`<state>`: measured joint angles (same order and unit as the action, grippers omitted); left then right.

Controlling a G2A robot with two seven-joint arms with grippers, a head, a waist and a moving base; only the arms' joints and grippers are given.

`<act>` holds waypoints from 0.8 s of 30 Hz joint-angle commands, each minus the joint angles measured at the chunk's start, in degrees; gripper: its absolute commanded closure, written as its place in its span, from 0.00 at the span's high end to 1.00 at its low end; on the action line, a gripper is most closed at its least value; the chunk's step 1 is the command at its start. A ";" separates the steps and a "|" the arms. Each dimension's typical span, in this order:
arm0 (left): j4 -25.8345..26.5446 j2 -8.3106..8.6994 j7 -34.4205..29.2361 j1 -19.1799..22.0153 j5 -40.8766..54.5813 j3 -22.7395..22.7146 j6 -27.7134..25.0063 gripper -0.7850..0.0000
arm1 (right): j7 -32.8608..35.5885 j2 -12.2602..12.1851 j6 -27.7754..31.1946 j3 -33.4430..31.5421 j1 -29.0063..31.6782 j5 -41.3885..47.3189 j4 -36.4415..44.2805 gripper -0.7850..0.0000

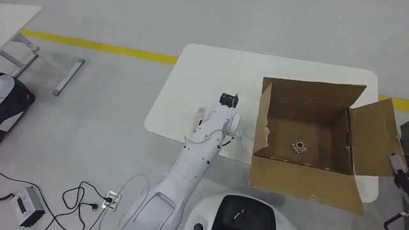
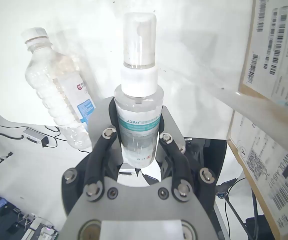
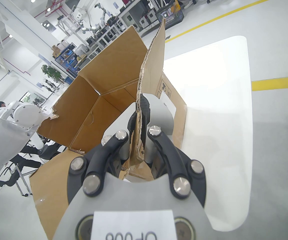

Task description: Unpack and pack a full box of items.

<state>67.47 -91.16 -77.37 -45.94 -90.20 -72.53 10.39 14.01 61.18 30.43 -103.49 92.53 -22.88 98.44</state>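
Observation:
My left gripper (image 2: 137, 109) is shut on a clear spray bottle (image 2: 139, 126) with a white collar and a see-through cap, held by its body over the white table (image 1: 211, 70). In the top view this gripper (image 1: 229, 99) sits left of the open cardboard box (image 1: 307, 188). A clear water bottle (image 2: 59, 86) with a white cap lies on the table beside the spray bottle. My right gripper (image 3: 141, 112) is shut on the torn edge of the box's right flap (image 3: 154, 58), at the table's right side (image 1: 399, 166).
The box's labelled side wall (image 2: 271, 51) stands close to the spray bottle. A small round metal part (image 1: 298, 145) lies on the box floor. Bare tabletop stretches behind and left of the box. Cables and a power strip (image 1: 112, 199) lie on the floor.

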 commanded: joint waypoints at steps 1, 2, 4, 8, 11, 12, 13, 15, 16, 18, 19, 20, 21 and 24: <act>-2.01 0.12 1.17 0.38 -0.36 -0.60 0.49 0.00 | -0.01 0.00 0.07 -0.12 0.01 0.02 -0.11 0.00; -2.85 0.18 1.37 0.76 0.40 -1.37 0.88 0.00 | 0.00 0.00 0.01 -0.18 0.04 -0.02 -0.17 0.00; -4.43 0.34 1.93 1.48 0.58 -2.24 0.84 0.00 | 0.04 0.00 -0.06 -0.28 0.06 0.01 -0.22 0.00; -7.11 0.59 1.57 2.62 1.60 -3.58 0.34 0.00 | 0.14 0.02 -0.30 -0.26 -0.11 -0.07 -0.35 0.00; -7.91 0.71 2.13 2.98 1.49 -3.82 0.17 0.00 | 0.23 0.03 -0.46 -0.14 -0.30 -0.08 -0.31 0.00; -8.07 0.71 2.00 2.98 1.95 -3.92 0.04 0.00 | 0.23 0.05 -0.52 -0.07 -0.34 -0.11 -0.31 0.00; -8.22 0.73 1.93 2.98 2.13 -3.93 -0.14 0.00 | 0.21 0.06 -0.58 0.01 -0.39 -0.15 -0.31 0.00; -8.72 0.74 1.85 2.89 2.22 -3.81 -0.29 0.00 | 0.23 0.09 -0.78 0.22 -0.43 -0.21 -0.22 0.00; -8.85 0.72 1.68 2.94 2.65 -3.81 -0.45 0.00 | 0.20 0.10 -0.89 0.31 -0.45 -0.25 -0.15 0.00; -8.92 0.72 1.82 2.89 2.54 -3.54 -0.59 0.00 | 0.09 0.14 -1.06 0.50 -0.47 -0.27 -0.03 0.00; -8.92 0.72 1.76 2.87 2.69 -3.49 -0.56 0.00 | 0.05 0.16 -1.10 0.57 -0.45 -0.27 0.00 0.00; -8.91 0.72 1.70 2.84 2.76 -3.42 -0.55 0.00 | 0.00 0.17 -1.14 0.61 -0.44 -0.31 0.02 0.00; -9.00 0.72 1.54 2.80 2.77 -3.30 -0.68 0.00 | -0.03 0.19 -1.18 0.69 -0.42 -0.31 0.02 0.00; -9.92 0.76 1.43 3.04 2.47 -3.11 -0.57 0.25 | -0.16 0.24 -1.42 0.85 -0.39 -0.29 0.10 0.18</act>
<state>57.93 -90.42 -75.92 -43.04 -87.57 -75.71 9.76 13.87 61.41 29.06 -102.67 92.13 -23.14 98.51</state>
